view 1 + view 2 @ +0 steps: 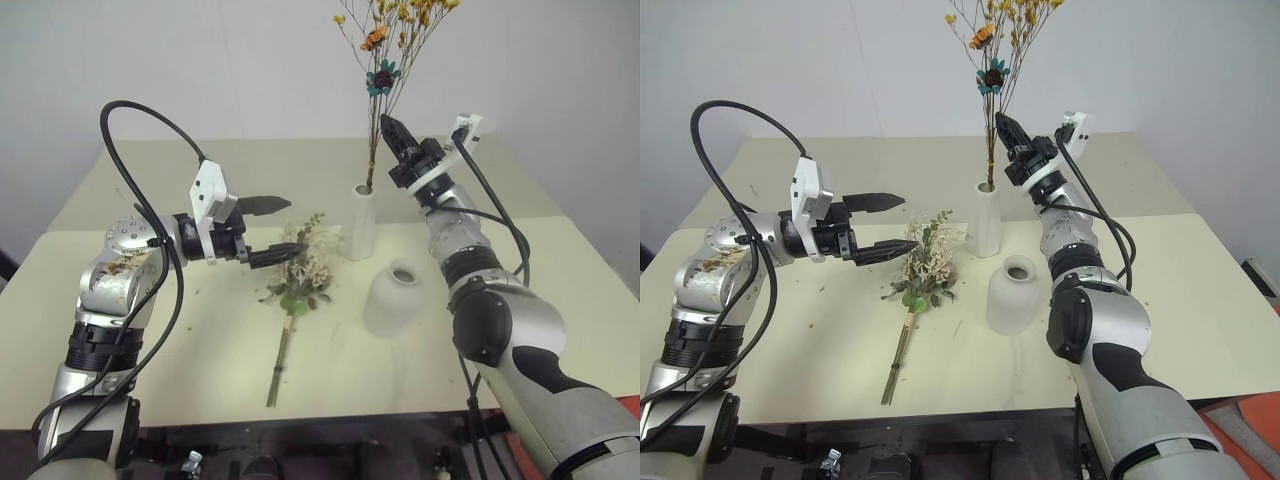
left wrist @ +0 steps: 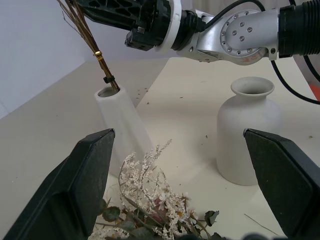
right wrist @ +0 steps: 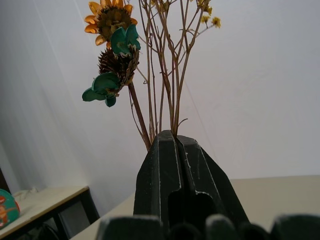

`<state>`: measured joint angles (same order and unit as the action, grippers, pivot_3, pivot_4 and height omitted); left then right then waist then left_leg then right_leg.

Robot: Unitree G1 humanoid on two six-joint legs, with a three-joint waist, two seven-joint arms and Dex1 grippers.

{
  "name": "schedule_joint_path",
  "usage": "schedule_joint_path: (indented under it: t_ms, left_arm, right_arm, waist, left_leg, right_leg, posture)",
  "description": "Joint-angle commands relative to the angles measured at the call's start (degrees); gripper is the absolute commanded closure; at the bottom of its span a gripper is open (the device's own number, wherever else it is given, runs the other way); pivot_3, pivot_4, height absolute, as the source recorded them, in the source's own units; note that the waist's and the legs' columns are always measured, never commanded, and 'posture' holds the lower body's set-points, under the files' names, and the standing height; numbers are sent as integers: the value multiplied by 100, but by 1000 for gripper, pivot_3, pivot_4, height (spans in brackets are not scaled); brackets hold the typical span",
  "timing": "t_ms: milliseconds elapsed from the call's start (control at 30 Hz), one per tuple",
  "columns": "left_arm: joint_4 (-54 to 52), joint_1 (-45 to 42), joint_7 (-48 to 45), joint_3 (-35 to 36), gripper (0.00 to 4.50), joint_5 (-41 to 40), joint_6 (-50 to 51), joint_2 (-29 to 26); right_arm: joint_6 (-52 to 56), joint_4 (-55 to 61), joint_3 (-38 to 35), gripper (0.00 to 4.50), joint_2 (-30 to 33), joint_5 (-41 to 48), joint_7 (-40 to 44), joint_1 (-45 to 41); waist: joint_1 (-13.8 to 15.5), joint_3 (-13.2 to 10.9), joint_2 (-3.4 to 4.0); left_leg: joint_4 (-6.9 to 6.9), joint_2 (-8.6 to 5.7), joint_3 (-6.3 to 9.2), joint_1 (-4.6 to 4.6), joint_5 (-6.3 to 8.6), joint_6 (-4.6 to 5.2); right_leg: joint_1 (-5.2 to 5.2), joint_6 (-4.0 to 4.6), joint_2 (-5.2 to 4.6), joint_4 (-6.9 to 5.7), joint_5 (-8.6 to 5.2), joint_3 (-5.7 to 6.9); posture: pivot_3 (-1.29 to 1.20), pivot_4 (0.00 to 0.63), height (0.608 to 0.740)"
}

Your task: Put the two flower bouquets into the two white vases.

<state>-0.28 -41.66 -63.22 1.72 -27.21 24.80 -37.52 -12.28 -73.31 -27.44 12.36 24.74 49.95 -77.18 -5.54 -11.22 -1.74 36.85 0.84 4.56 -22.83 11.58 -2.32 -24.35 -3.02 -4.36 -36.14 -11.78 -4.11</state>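
Right end effector [image 1: 388, 123] (clamped) holds yellow spray [image 1: 392, 40] in tall vase [image 1: 362, 222].

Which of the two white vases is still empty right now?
The shorter round-bellied vase, nearer the robot, has an open, empty mouth. The tall slim vase behind it already holds the stems of the yellow-orange spray, which the right gripper pinches.

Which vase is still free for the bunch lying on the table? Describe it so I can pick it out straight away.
Start at the cream table and find the tall slim vase near its middle, with the yellow spray's stems in its mouth. The free vase stands just in front of it, to the right of the lying bunch. It is shorter, round-bellied, narrow-necked, and its mouth is empty.
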Motion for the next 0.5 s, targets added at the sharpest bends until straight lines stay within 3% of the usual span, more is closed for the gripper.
schedule_joint_path:
  t_ms: [33,500]
  left_arm:
    - [-162,-29,-12,184,0,-108,-84,-59]
    - [-207,27,-3,212,0,-112,-97,-79]
  right_arm:
    - [-227,45,-9,4493,5,-57,-99,-38]
    - [-536,-37,122,4493,-170,-447,-500,179]
  waist:
    - [-1,0,0]
    - [-13,0,0]
  left_leg:
    - [0,0,0,0,0,0]
    - [0,0,0,4,0,0]
  right_leg:
    - [0,0,0,0,0,0]
    - [2,0,0,-1,0,-1]
  posture:
    - [0,150,740]
    - [0,150,740]
